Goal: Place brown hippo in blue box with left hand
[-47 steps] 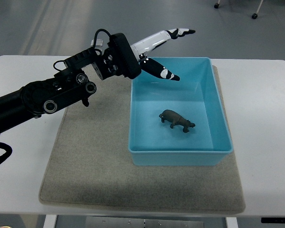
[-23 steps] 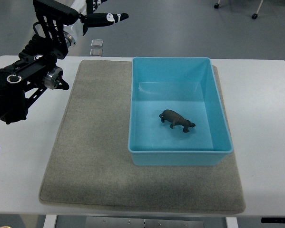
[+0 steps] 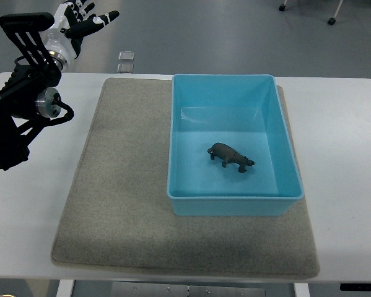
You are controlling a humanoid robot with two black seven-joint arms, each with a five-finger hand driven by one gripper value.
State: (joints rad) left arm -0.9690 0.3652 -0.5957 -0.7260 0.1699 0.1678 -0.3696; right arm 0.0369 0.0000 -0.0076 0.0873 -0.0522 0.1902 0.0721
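Okay, your brown hippo [image 3: 231,156] stands on the floor of the blue box [image 3: 284,185], near the middle, nothing touching it. Left hand [image 3: 80,18] is up at the top-left corner, beyond the table edge, fingers spread, holding nothing. Box sits on the grey mat [image 3: 123,204].

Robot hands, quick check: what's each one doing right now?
Left robot hand: open, fingers spread, holding nothing, at the top left corner away from the blue box.
Right robot hand: not in view.
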